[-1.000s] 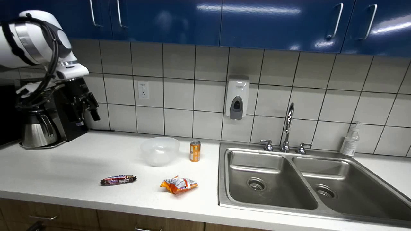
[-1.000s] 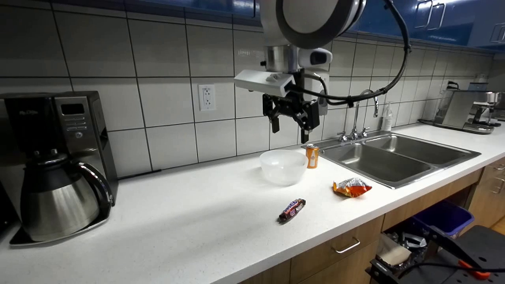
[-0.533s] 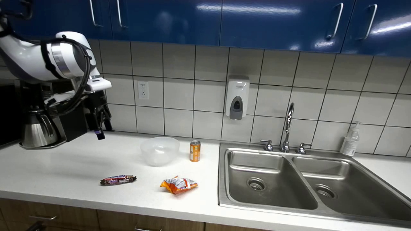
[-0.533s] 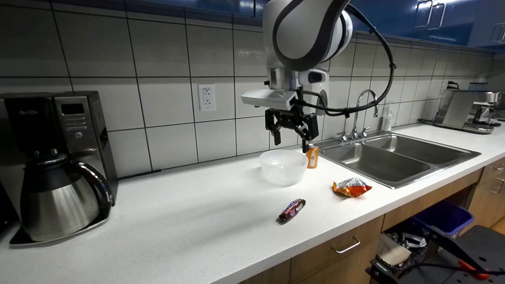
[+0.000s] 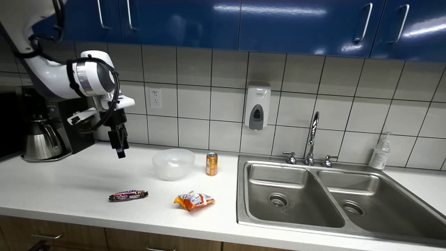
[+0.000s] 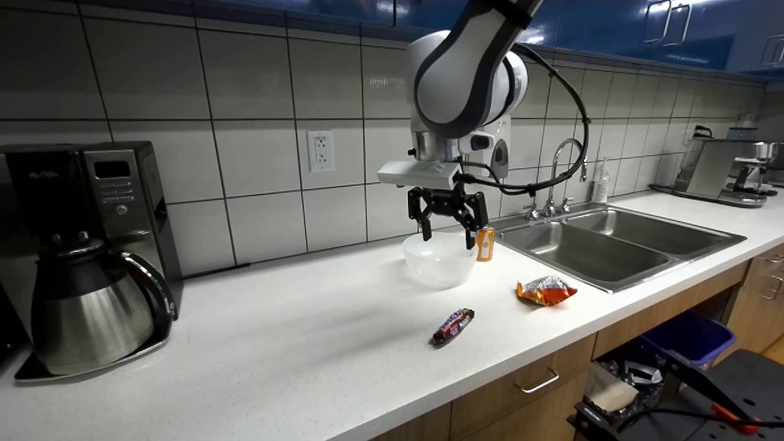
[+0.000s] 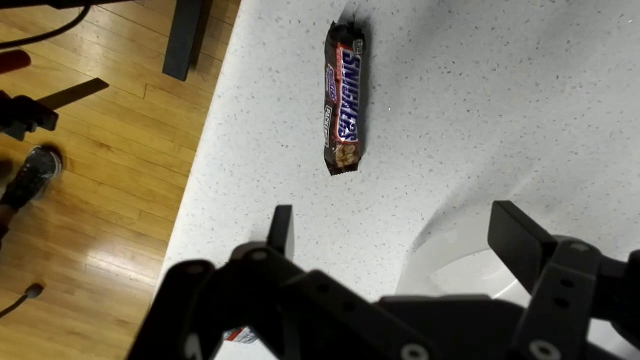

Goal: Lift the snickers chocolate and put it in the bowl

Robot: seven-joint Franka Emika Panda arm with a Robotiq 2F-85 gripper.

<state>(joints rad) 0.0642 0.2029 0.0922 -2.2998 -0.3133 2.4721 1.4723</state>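
Hand [image 6: 448, 239] hung wide above the desk [image 6: 275, 343]; I noted the Snickers bar [image 6: 453, 327] lying on it, near the bowl [image 6: 438, 269].

Blue cabinets [image 5: 181, 24] span 12 o'clock above a white tile wall [image 5: 193, 99] in an exterior view, glare [image 5: 270, 9] streaking them at 1 and 2 o'clock. An outlet [image 5: 155, 98] sits at 10, a steel sink [image 5: 327, 196] at 4, wooden drawers [image 5: 139, 240] at 7 below the table [image 5: 69, 177]. A glossy wood floor [image 7: 120, 175] fills 9 o'clock in the wrist view.
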